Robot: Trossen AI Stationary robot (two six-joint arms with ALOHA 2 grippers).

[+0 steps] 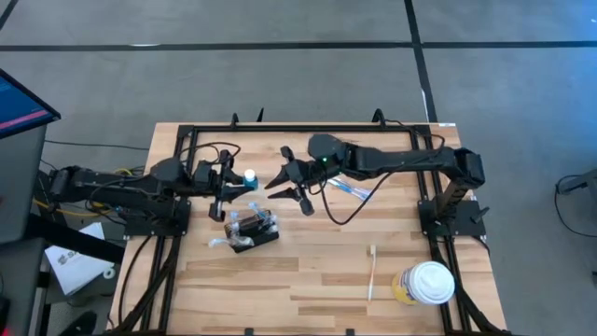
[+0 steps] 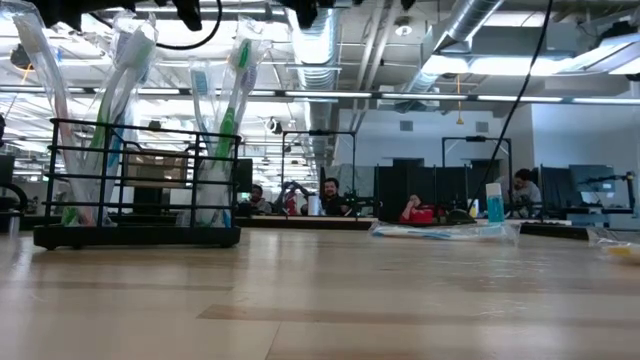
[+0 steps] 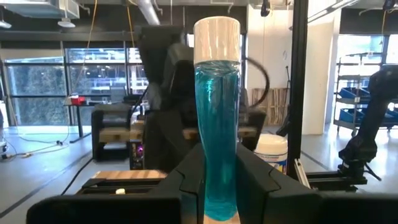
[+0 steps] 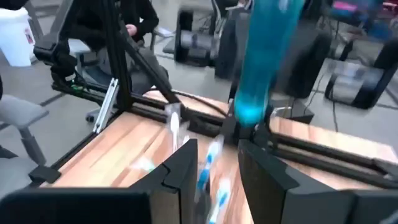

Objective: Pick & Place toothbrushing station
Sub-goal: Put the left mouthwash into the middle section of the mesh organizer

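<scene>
On the pale butcher-block worktop [image 1: 317, 271], the small black wire-mesh holder box [image 1: 254, 231] stands upright, wrapped toothbrushes poking from it. Just beyond, the left tool [image 1: 227, 189] clamps a slim, clear blue liquid bottle with white cap [image 3: 216, 112]. Farther across, the right tool [image 1: 289, 187] hangs half-spread, empty.
</scene>
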